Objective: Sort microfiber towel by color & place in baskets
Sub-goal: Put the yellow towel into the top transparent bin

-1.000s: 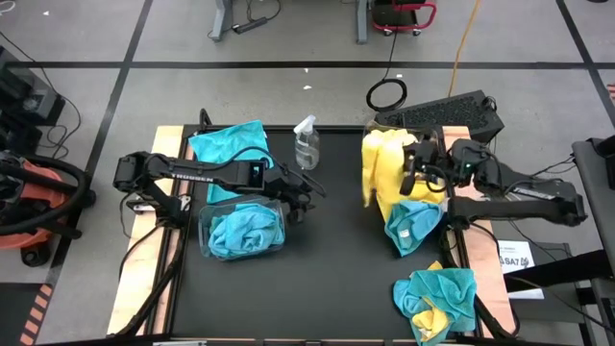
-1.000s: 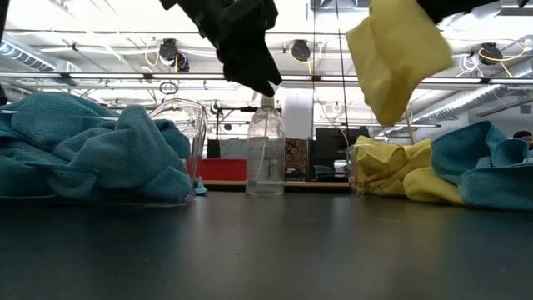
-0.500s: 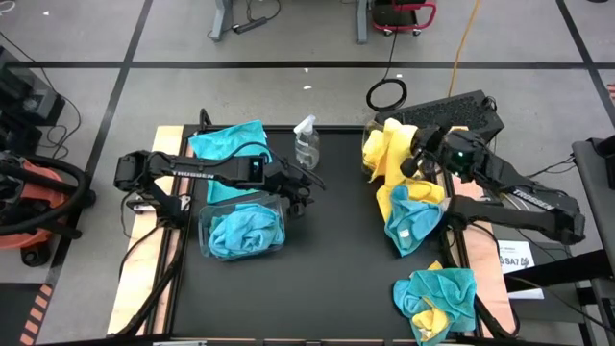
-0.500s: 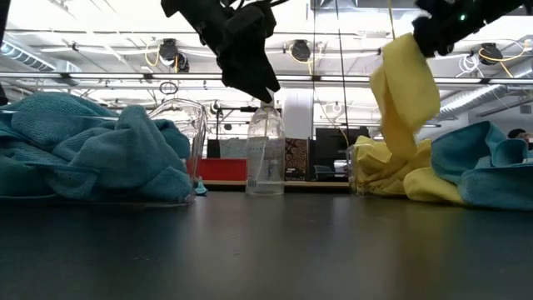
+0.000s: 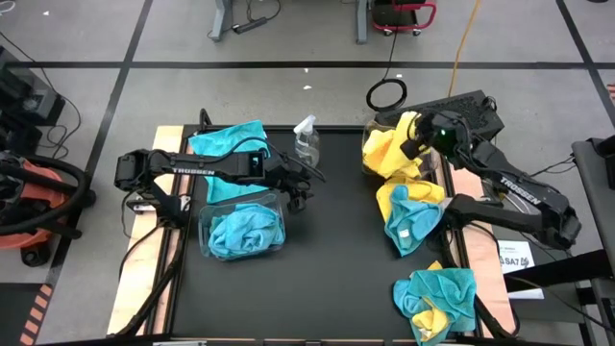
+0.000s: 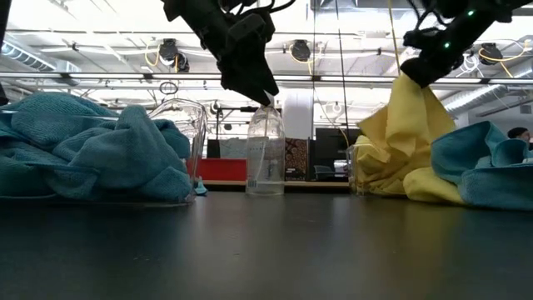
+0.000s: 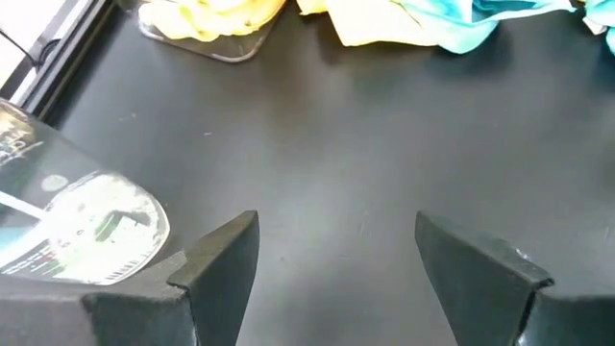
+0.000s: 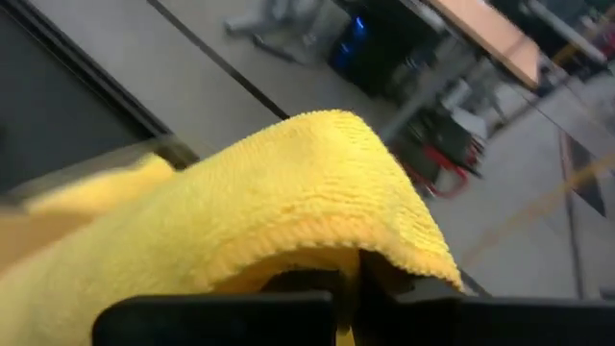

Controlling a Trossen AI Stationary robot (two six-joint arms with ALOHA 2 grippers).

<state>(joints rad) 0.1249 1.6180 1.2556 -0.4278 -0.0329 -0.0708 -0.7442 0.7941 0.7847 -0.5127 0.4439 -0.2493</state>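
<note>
My right gripper (image 5: 416,144) is shut on a yellow microfiber towel (image 6: 406,125) above the clear right basket (image 5: 370,165), which holds more yellow cloth at the table's far right. My left gripper (image 5: 304,188) hangs open over the bare mat, beside the clear left basket (image 5: 204,235) filled with teal towels (image 5: 245,231). Nothing lies between its fingers (image 7: 221,255). Another teal towel (image 5: 229,144) lies behind that basket. Mixed teal and yellow towels lie in a heap (image 5: 411,223) on the right and in another (image 5: 437,300) near the front right corner. My right gripper pinches the yellow towel between its two fingers at a bunched fold at the towel's top (image 8: 327,207). The cloth bulges over the fingertips and hides them. The fingers slant down. The towel hangs slack below them, its lower part (image 6: 391,171) resting on the yellow cloth in the basket.
A clear spray bottle (image 5: 307,142) stands at the far middle of the black mat (image 5: 336,259), close to my left gripper. A dark keyboard-like object (image 5: 461,111) lies beyond the table's far right corner. The mat's middle and near part are bare.
My right gripper has swung toward the table's far edge and sunk, turning as it went, with the yellow towel still in its hold. The towel hung clear a second ago; now its lower end has settled onto the yellow cloth in the right basket.
</note>
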